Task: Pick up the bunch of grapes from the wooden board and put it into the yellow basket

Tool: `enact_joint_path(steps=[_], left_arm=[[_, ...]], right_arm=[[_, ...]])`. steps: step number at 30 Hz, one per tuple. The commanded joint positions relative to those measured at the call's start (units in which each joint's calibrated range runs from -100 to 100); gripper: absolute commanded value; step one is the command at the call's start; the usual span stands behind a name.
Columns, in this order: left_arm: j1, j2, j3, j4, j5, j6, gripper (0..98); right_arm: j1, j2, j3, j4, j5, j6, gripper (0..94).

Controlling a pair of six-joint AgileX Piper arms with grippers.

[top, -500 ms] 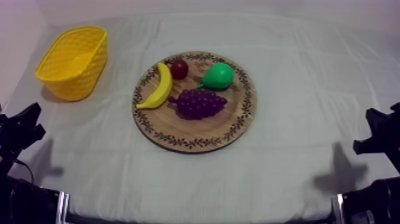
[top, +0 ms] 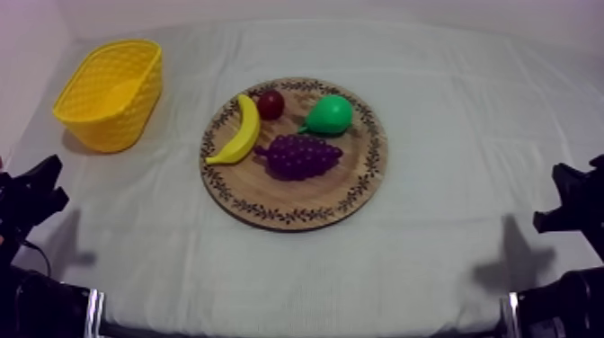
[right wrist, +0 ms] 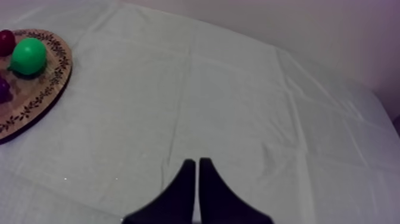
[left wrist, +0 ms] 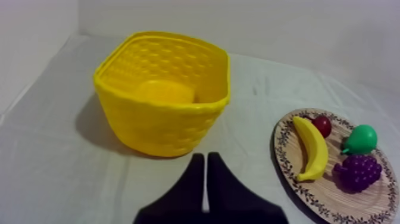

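The bunch of grapes (top: 299, 155) lies near the middle of the round wooden board (top: 270, 193), a knobbly dark purple cluster of small beads. Its stem end points toward the banana (top: 237, 131). The banana is smooth, yellow and curved, and follows the board's left edge. I cannot tell whether the grapes and banana touch. A glossy green pear (top: 329, 115) sits just past the grapes toward the board's far right edge. A small red fruit (top: 270, 104), round and shiny, rests at the far edge between the banana's tip and the pear. The board shows pale wood grain inside a dark leafy pattern that runs round its rim. It lies flat at the middle of the desk (top: 449, 135), on a grey-white cloth creased in soft folds.

The yellow basket (top: 117, 126) stands upright near the desk's far left corner, well apart from the board. It is an oval plastic tub with woven-look walls, a thick rolled rim and a smooth floor.

The left pincer (left wrist: 206, 158) is clenched on nothing, its black fingers pressed together into a narrow wedge over the cloth. It is at the desk's near left edge, pointing at the basket's near wall. The right pincer (right wrist: 197, 162) is likewise clenched on nothing, a black wedge over bare cloth at the near right edge, well away from the board.
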Motion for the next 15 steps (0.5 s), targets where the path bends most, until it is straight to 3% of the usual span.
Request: enact_joint_path(steps=[1,15], left_arm=[[0.57,0.0,0.01,-0.03,0.04,-0.14,0.1],[11.26,0.07,0.01,-0.03,0.04,0.19,0.0]], right_arm=[[0.02,0.0,-0.04,0.03,0.0,-0.02,0.3],[0.02,0.0,-0.04,0.03,0.0,-0.06,0.3]])
